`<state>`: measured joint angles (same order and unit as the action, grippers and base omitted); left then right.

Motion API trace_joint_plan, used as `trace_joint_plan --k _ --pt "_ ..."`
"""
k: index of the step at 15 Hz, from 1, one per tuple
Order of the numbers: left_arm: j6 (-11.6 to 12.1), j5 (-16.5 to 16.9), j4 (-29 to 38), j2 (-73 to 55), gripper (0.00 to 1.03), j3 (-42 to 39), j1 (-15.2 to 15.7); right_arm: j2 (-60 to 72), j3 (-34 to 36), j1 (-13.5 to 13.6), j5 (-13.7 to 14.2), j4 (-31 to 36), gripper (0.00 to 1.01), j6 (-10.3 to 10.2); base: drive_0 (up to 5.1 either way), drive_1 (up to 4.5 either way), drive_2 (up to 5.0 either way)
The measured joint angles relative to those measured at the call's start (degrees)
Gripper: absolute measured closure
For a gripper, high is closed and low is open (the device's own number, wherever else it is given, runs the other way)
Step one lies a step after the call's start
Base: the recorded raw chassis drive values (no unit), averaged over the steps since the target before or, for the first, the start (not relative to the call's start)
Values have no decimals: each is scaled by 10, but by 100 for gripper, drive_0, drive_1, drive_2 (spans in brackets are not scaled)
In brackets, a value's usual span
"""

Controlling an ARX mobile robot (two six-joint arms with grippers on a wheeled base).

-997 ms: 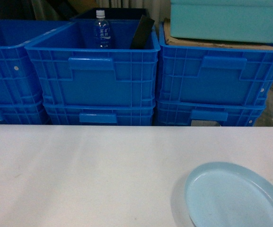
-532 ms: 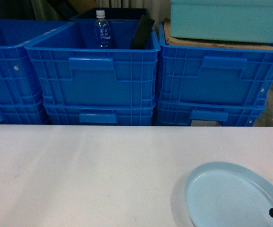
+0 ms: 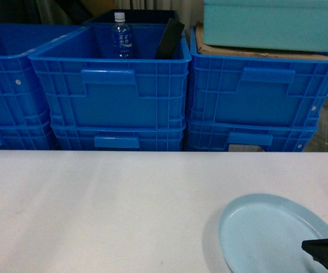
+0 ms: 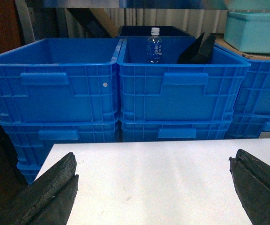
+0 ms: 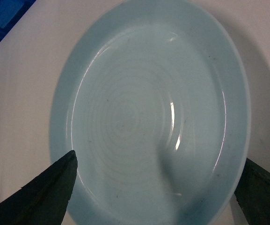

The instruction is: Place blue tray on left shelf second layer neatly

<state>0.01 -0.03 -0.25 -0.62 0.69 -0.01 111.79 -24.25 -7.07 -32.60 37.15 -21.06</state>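
The blue tray (image 3: pixel 269 233) is a pale round dish lying flat on the white table (image 3: pixel 107 210), at the near right. My right gripper (image 3: pixel 324 252) shows as a dark tip at the tray's near right rim. In the right wrist view the blue tray (image 5: pixel 149 108) fills the frame. The right gripper (image 5: pixel 159 159) is open above the tray's near part, one finger inside the rim and the other just outside it, holding nothing. My left gripper (image 4: pixel 153 180) is open over bare table with nothing between its fingers. The left shelf second layer is out of view.
Stacked deep-blue crates (image 3: pixel 115 91) line the table's far edge. The middle one holds a water bottle (image 3: pixel 121 37) and a dark slanted board (image 3: pixel 170 38). A teal box (image 3: pixel 272 24) rests on cardboard on the right crate stack (image 3: pixel 260 96).
The right gripper's dark tip has come into the head view from the lower right corner and now overlaps the tray's near right rim. The tray lies where it was.
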Motion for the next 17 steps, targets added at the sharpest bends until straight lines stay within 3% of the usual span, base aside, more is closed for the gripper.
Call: trace_joint_plan --k 1,2,5,7,8,9,10,11,14,16,17 --pt "0 0 0 0 5 0 0 7 -2 3 5 6 3 -9 0 0 0" --pt "0 0 0 0 5 0 0 11 -2 8 17 11 10 -15 0 0 0" --pt "0 0 0 0 5 0 0 34 3 -2 38 33 43 -10 0 0 0" --pt "0 0 0 0 5 0 0 62 5 -32 26 52 64 3 0 0 0" --pt "0 0 0 0 5 0 0 82 5 -56 9 65 75 17 0 0 0" --pt "0 0 0 0 5 0 0 107 5 -87 -12 80 88 52 0 0 0" --pt "0 0 0 0 5 0 0 120 5 -105 -17 92 98 78 0 0 0" --pt "0 -1 0 0 5 0 0 128 4 -123 -26 95 99 102 0 0 0" --pt "0 0 0 0 5 0 0 126 3 -148 -46 83 99 136 0 0 0" --pt "0 0 0 0 5 0 0 71 1 -132 -37 25 99 104 0 0 0" --pt "0 0 0 0 5 0 0 36 5 -112 -12 -6 99 89 0 0 0"
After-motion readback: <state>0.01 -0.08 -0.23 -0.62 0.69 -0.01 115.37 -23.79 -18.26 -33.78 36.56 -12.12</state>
